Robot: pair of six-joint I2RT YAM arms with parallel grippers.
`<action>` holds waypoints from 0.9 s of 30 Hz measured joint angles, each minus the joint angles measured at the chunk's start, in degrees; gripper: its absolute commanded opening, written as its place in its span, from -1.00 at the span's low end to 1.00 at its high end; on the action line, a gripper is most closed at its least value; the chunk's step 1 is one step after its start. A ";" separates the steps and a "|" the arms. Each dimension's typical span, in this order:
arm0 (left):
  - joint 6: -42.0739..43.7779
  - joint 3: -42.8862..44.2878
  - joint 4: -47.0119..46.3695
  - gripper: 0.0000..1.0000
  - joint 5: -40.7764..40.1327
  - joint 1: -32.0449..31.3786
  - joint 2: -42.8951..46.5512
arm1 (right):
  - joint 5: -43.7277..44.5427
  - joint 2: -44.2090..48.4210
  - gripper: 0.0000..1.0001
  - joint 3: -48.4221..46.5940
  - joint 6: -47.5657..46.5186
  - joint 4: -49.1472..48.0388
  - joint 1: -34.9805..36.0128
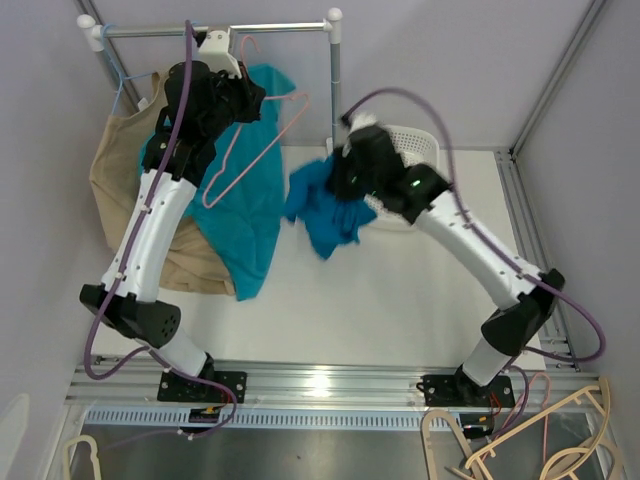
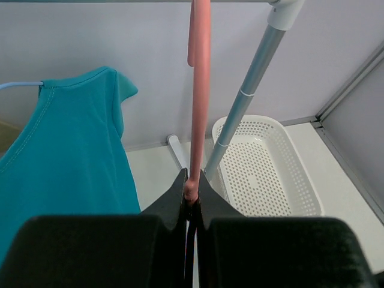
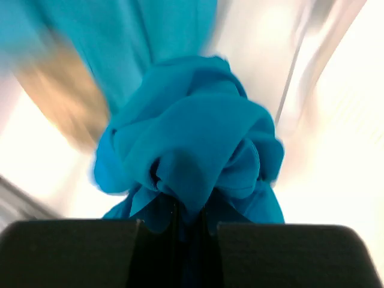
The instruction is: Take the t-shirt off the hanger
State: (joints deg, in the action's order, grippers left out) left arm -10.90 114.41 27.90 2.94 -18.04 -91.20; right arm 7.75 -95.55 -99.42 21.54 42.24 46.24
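My left gripper [image 1: 250, 90] is up by the rack rail and shut on a bare pink hanger [image 1: 243, 160]. The left wrist view shows its jaws [image 2: 191, 191] clamped on the hanger's pink rod [image 2: 200, 90]. My right gripper [image 1: 345, 180] is shut on a bunched blue t-shirt [image 1: 322, 208], which hangs above the table, apart from the hanger. In the right wrist view the t-shirt [image 3: 198, 138] fills the middle, and the gripper [image 3: 191, 210] pinches its folds. That view is blurred.
A teal shirt [image 1: 252, 215] and a beige garment [image 1: 118, 190] hang on the rack [image 1: 215, 30] at the left. The teal shirt [image 2: 66, 156] and the rack pole [image 2: 246, 96] show in the left wrist view. A white perforated basket [image 1: 420, 145] stands behind the right arm, and it also shows in the left wrist view [image 2: 264, 174].
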 measured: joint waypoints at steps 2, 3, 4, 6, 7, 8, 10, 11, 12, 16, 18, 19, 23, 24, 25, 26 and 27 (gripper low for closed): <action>0.55 -0.02 -1.33 -0.99 -0.37 0.02 -1.14 | 0.09 0.15 -1.00 -10.67 -1.20 -0.24 -5.62; 0.72 -0.42 -2.78 -0.99 -0.74 0.02 -1.38 | 0.17 0.15 -1.00 -13.97 -1.64 -0.26 -7.72; 0.90 -0.87 -3.96 -0.99 -1.01 0.04 -1.38 | 0.37 0.15 -1.00 -17.38 -1.90 -0.20 -10.62; 0.94 -1.42 -6.64 -0.99 -1.40 0.04 -1.38 | -0.07 0.07 -1.00 -22.10 -2.14 0.00 -16.00; 0.96 -1.49 -7.82 -0.99 -1.51 0.07 -1.44 | -0.50 -0.20 -1.00 -23.80 -2.16 0.13 -18.38; 0.94 -1.49 -8.90 -0.99 -1.62 0.07 -1.49 | -1.25 -0.59 -1.00 -25.31 -2.14 0.24 -20.65; 0.96 -1.22 -11.04 -0.99 -1.68 0.07 -1.81 | -3.52 -2.84 -1.00 -29.42 -2.16 1.05 -25.03; 0.94 -0.57 -11.96 -0.99 -1.57 0.07 -2.29 | -4.37 -4.57 -1.00 -31.82 -2.19 1.33 -26.99; 0.96 0.31 -12.85 -0.99 -1.31 0.07 -2.99 | -5.29 -6.23 -1.00 -33.51 -2.21 1.33 -28.63; 1.01 6.86 -14.64 -0.99 -0.81 0.07 -8.13 | -9.31 -12.28 -1.00 -32.48 -2.36 0.39 -32.37; 1.05 10.64 -15.15 -0.99 -0.61 0.07 -11.43 | -11.32 -15.12 -0.89 -28.50 -2.34 -0.55 -32.89; 1.07 12.52 -15.74 -0.99 -0.44 0.07 -13.25 | -12.28 -16.68 -0.53 -26.58 -2.32 -0.96 -32.94; 1.05 14.78 -17.49 -0.99 0.44 0.07 -18.12 | -14.95 -24.70 0.61 -21.86 -1.70 -0.72 -32.98; 1.05 15.32 -17.44 -0.99 0.55 0.07 -19.34 | -14.78 -26.38 0.62 -21.70 -1.73 0.07 -32.94; 1.05 16.24 -17.55 -0.99 0.68 0.07 -20.70 | -14.40 -27.56 0.63 -21.35 -1.81 0.72 -32.76; 1.05 17.05 -17.68 -0.99 0.79 0.07 -22.12 | -13.92 -28.02 0.63 -20.33 -1.92 0.98 -32.59; 1.05 17.66 -17.59 -0.99 0.83 0.07 -23.21 | -13.35 -27.74 0.64 -18.60 -2.03 0.83 -32.46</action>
State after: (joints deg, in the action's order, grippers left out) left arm -9.85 132.07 10.31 3.77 -17.98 -114.41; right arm -5.61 -123.28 -118.02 19.51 43.07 13.78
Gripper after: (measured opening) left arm 0.039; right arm 0.811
